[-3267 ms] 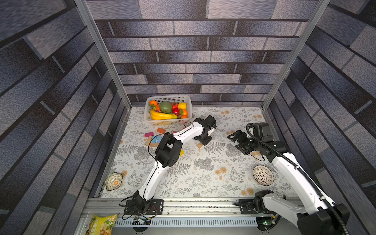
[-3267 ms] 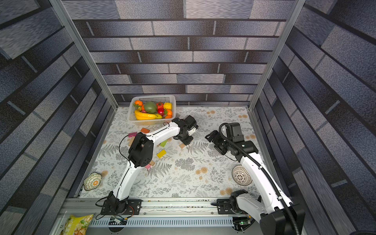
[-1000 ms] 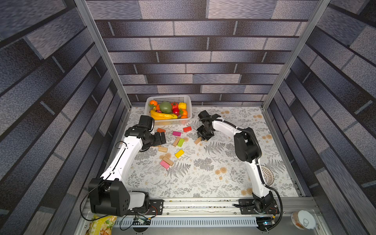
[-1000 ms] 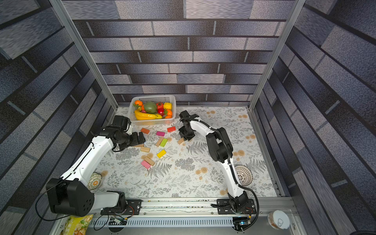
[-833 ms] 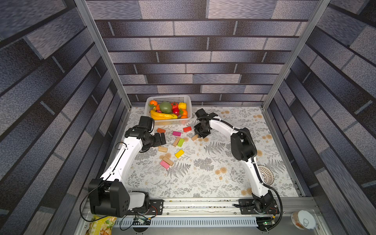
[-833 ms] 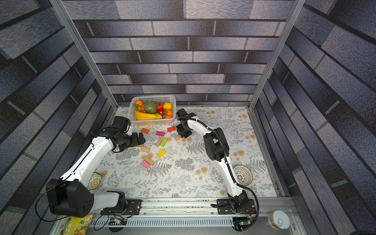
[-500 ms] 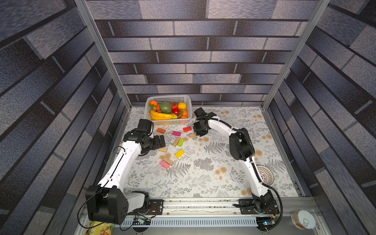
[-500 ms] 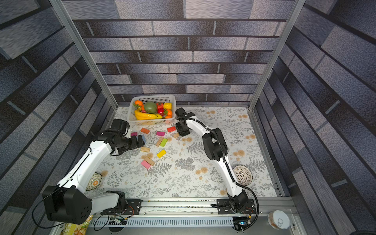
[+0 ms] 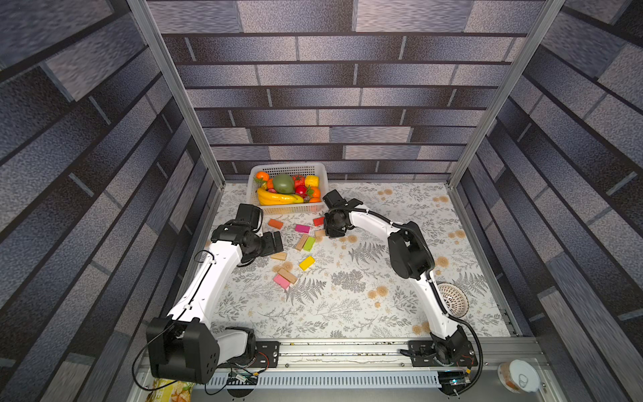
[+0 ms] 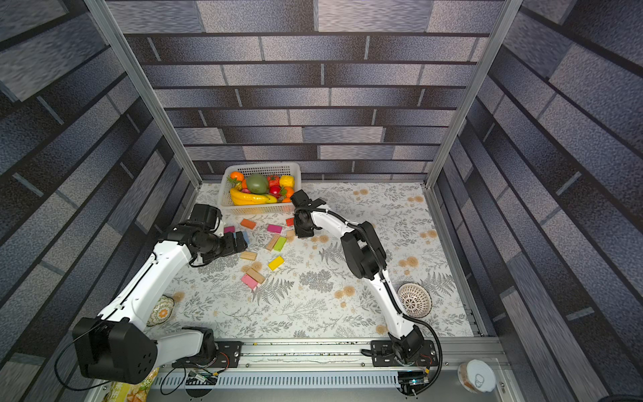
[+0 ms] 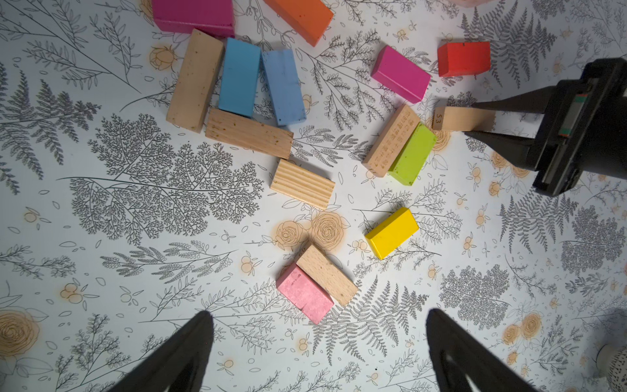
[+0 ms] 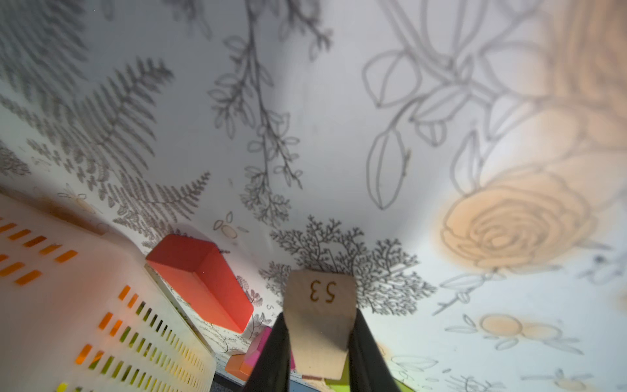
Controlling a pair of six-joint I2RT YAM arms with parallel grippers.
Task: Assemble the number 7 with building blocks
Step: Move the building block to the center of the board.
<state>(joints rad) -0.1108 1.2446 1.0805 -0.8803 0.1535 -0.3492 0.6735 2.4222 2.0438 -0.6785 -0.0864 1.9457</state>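
Building blocks lie loose on the flowered cloth, and no number 7 shows among them. In the left wrist view I see magenta (image 11: pixel 193 15), orange (image 11: pixel 302 17), two blue (image 11: pixel 239 76), red (image 11: pixel 463 58), green (image 11: pixel 412 154), yellow (image 11: pixel 392 232), pink (image 11: pixel 303 293) and several tan ones. My right gripper (image 12: pixel 320 325) is shut on a tan block marked 53 (image 12: pixel 319 305), low over the cloth next to the red block (image 12: pixel 200 275). From above the same gripper (image 9: pixel 330 228) sits just in front of the basket. My left gripper (image 11: pixel 319 317) hangs open above the cluster's left side (image 9: pixel 275 243), holding nothing.
A white basket (image 9: pixel 288 209) of toy fruit stands at the back, close to my right gripper. A white perforated bowl (image 9: pixel 452 299) sits at the right. A small patterned dish (image 10: pixel 161 309) lies at the near left. A can (image 9: pixel 518 376) stands beyond the front rail.
My right gripper has carried the tan block a little to the left, towards the red block and the basket. The left arm has moved to the left and up, its gripper now fully open.
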